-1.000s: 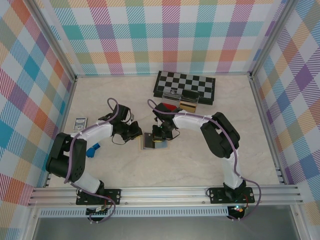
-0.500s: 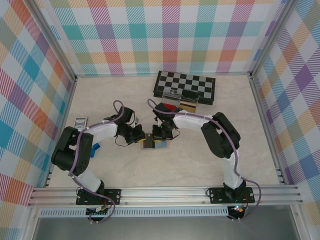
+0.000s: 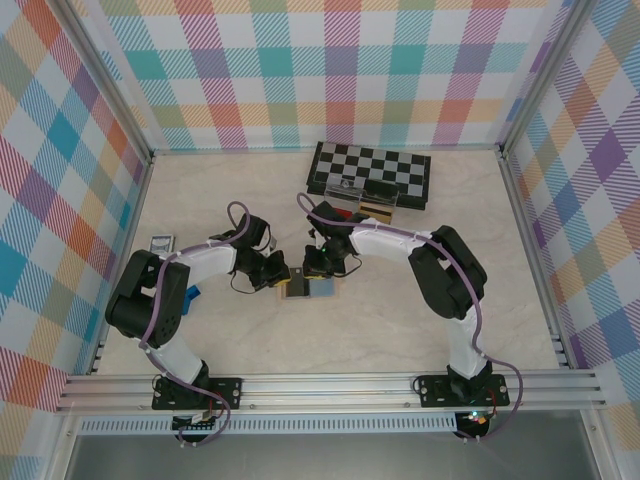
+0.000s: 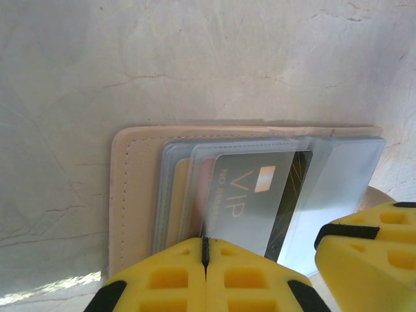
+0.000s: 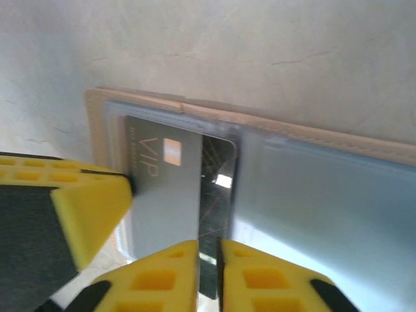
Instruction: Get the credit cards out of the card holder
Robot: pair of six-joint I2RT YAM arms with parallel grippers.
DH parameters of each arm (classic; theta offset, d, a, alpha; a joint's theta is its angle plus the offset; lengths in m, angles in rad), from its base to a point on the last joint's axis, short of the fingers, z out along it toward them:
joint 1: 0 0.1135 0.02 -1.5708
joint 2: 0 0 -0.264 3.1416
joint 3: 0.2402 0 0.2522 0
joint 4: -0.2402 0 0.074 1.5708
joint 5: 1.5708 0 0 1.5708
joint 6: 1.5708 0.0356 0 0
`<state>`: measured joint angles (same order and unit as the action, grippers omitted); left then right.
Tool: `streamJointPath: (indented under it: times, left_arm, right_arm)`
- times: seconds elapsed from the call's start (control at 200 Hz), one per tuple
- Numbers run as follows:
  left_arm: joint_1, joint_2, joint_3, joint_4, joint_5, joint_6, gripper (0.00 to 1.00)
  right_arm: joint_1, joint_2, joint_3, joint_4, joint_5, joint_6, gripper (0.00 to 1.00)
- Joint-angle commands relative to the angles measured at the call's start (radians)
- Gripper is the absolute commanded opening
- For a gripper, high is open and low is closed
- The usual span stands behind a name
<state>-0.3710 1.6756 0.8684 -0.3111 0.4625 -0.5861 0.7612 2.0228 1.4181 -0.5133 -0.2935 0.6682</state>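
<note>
Credit card (image 5: 162, 195) marked VIP pokes from the card holder (image 5: 312, 201) straight into my right end effector (image 5: 208, 266), jaws barely parted; left end effector (image 4: 205, 266) closed.

Work surface: tabletop (image 3: 420, 330), pale cream with faint marbled veining. Enclosure: three wall panels (image 3: 330, 70) (back, left, right) in pastel plaid, joined by aluminium posts (image 3: 105, 75). An aluminium rail (image 3: 330, 385) spans the near edge. Lighting appears even and diffuse.
</note>
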Motion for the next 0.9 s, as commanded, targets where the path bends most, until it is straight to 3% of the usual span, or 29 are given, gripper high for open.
streamJointPath:
  times: [0.0, 0.595, 0.895]
  left_arm:
    - [-0.005, 0.032, 0.006, -0.032, -0.028, 0.009, 0.04]
    - [-0.005, 0.026, -0.005, -0.039, -0.041, 0.005, 0.05]
    - [-0.005, 0.028, -0.011, -0.029, -0.027, 0.005, 0.07]
  right_arm:
    - [-0.009, -0.001, -0.014, 0.03, -0.066, 0.01, 0.22]
    - [-0.013, 0.077, 0.024, -0.013, -0.077, -0.004, 0.26]
    - [-0.014, 0.093, 0.039, 0.03, -0.115, -0.019, 0.12]
